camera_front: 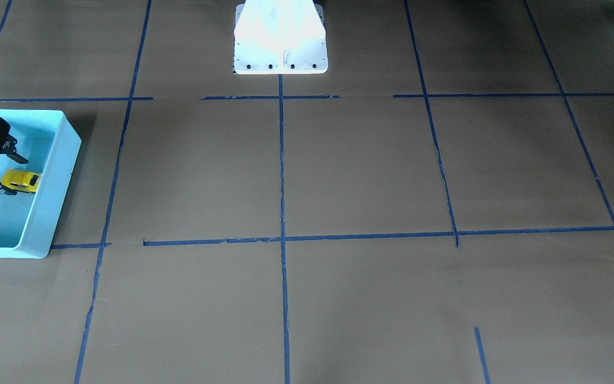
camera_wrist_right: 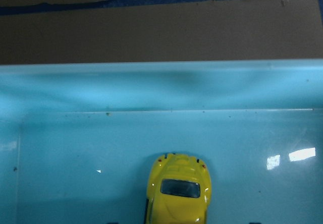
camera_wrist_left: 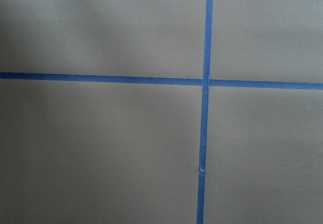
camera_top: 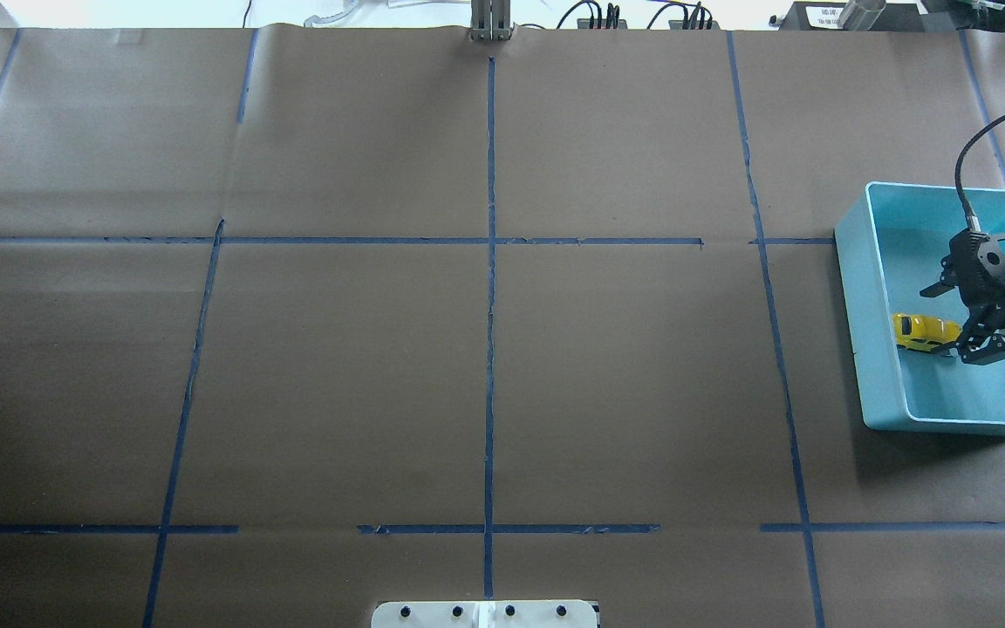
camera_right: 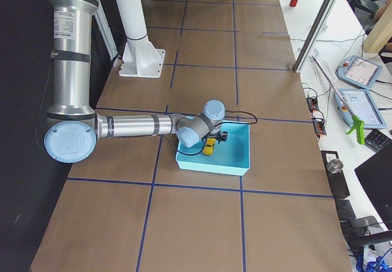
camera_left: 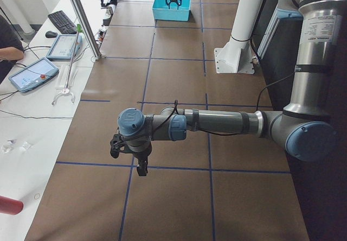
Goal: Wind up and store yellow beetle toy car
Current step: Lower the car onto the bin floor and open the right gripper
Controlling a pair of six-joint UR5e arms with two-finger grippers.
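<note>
The yellow beetle toy car (camera_front: 21, 181) lies on the floor of the light blue bin (camera_front: 56, 186) at the robot's right end of the table. It also shows in the overhead view (camera_top: 923, 331) and at the bottom of the right wrist view (camera_wrist_right: 177, 193). My right gripper (camera_top: 952, 321) is inside the bin, open, its fingers spread just above and beside the car, holding nothing. My left gripper (camera_left: 138, 157) hangs over the bare table at the far left end. It shows only in the exterior left view, and it is open.
The white robot pedestal (camera_front: 280, 42) stands at mid-table on the robot's side. Blue tape lines (camera_wrist_left: 204, 108) grid the brown table. The bin's wall (camera_top: 869, 314) rises around the car. A desk with tablets (camera_left: 32, 73) runs along the operators' side.
</note>
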